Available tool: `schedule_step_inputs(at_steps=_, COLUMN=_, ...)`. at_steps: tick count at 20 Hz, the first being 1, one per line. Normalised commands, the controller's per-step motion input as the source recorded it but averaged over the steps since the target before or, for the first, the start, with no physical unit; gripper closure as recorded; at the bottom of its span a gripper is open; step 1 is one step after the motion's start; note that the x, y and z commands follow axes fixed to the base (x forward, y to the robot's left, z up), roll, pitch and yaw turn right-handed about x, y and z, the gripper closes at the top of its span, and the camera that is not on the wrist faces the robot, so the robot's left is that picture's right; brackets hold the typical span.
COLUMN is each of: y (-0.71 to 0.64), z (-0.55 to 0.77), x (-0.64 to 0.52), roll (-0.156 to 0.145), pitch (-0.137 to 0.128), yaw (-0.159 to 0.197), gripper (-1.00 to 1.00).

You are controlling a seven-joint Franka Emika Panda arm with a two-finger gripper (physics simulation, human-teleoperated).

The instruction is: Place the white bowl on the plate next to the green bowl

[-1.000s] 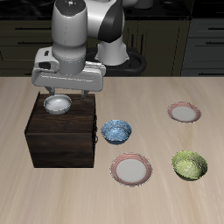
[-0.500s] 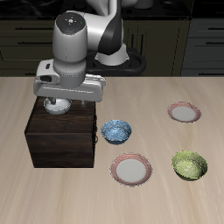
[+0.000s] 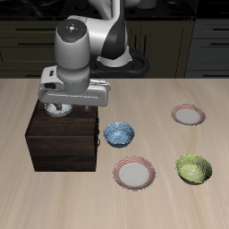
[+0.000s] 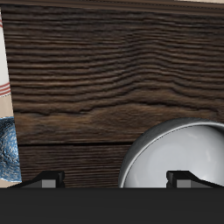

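The white bowl (image 3: 57, 110) sits on top of a dark wooden box (image 3: 63, 143); in the wrist view the white bowl (image 4: 179, 153) is close below the camera. My gripper (image 3: 60, 108) is open and low over the bowl. In the wrist view my gripper (image 4: 116, 179) straddles the bowl's rim, one fingertip (image 4: 181, 178) over the bowl's inside, the other over the box top. The plate (image 3: 134, 173) lies near the table's front edge beside the green bowl (image 3: 194, 168). The plate's rim also shows in the wrist view (image 4: 3, 61).
A blue patterned bowl (image 3: 118, 134) stands on the table beside the box, between the box and the plate; it also shows in the wrist view (image 4: 7, 150). A second pink-rimmed plate (image 3: 188, 114) lies farther back, behind the green bowl.
The arm has come down, bringing my gripper lower over the white bowl on the box. The bowl and the other things have not moved.
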Motion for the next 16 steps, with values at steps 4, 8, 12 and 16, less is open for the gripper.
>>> schedule_step_inputs(at_steps=4, y=-0.10, z=-0.23, x=-0.10, roll=0.019, pitch=0.015, yaw=-0.018, gripper=1.00)
schedule_step_inputs(at_steps=8, y=-0.10, z=-0.10, x=-0.06, roll=-0.002, pitch=0.015, yaw=-0.011, gripper=1.00)
schedule_step_inputs(at_steps=12, y=-0.04, z=0.04, x=-0.06, roll=-0.005, pitch=-0.012, yaw=-0.001, gripper=1.00)
schedule_step_inputs(at_steps=16, y=0.02, z=0.15, x=-0.08, roll=-0.003, pitch=-0.012, yaw=-0.007, gripper=1.00)
